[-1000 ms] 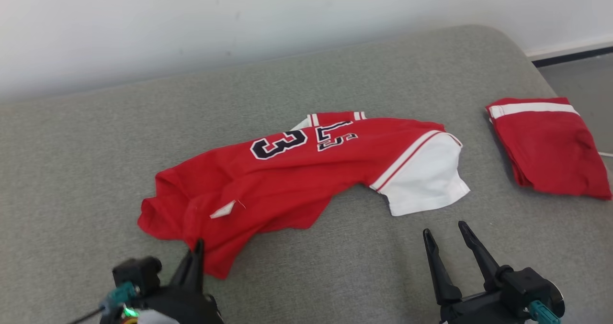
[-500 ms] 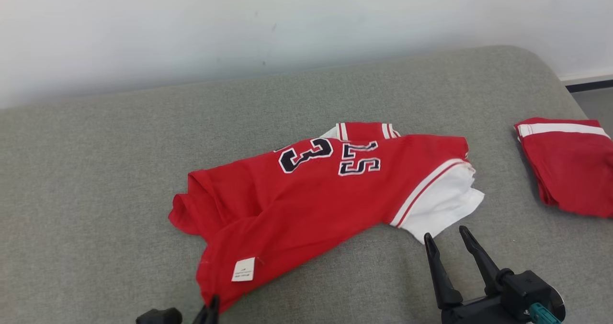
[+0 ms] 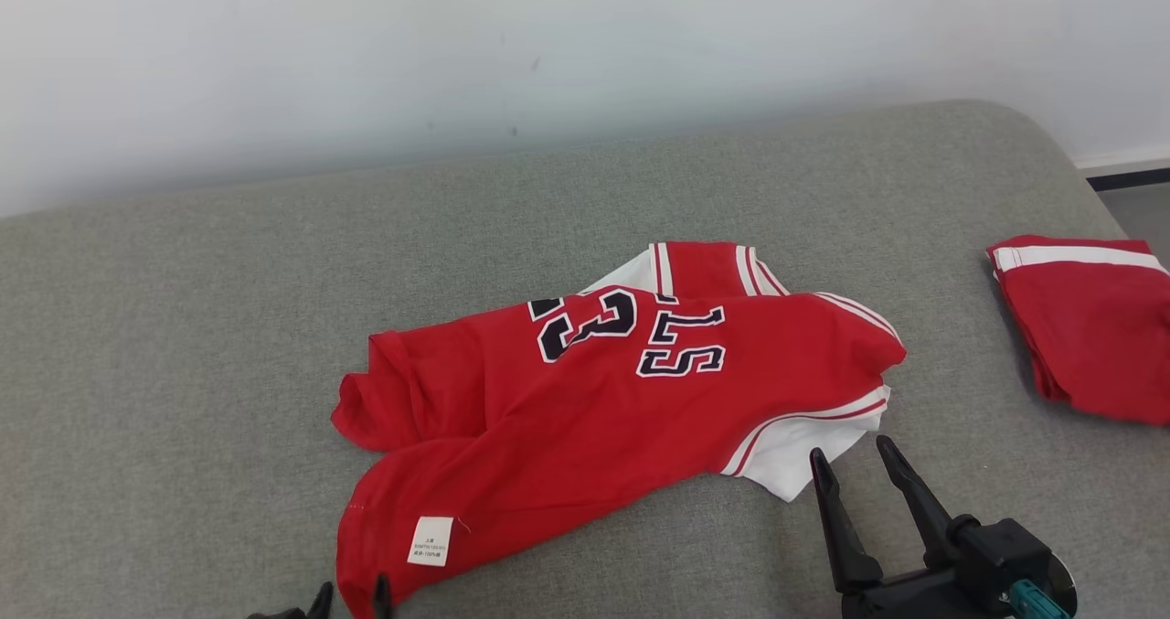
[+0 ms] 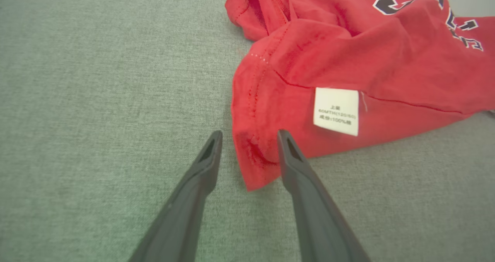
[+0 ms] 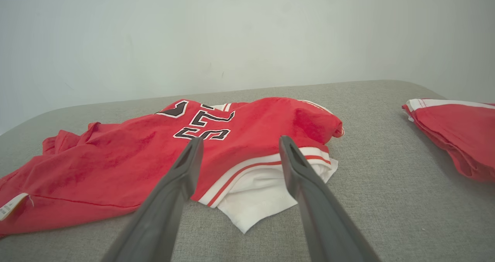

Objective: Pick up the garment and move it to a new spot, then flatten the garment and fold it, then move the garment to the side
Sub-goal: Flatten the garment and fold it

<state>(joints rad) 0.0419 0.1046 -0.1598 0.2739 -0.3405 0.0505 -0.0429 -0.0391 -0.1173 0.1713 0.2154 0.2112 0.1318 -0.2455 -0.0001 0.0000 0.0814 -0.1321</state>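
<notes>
Grey cushion [image 3: 183, 326] bears jersey [image 3: 594, 418], hem near-left, neckline far-right; left hand [image 4: 249, 134], right hand [image 3: 850, 448] both released.

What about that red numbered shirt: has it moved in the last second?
Yes. The shirt has slid toward the robot and leftward: the gap between its white sleeve and the folded red garment has widened.

garment [image 3: 594, 400]: printed no. "3" | white tag [image 4: 335, 111]: "60MTH(120/60)", "100%"

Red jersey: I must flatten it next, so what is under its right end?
White sleeve fabric pokes out beneath the red jersey, on the grey cushion; the rest underneath is covered.
</notes>
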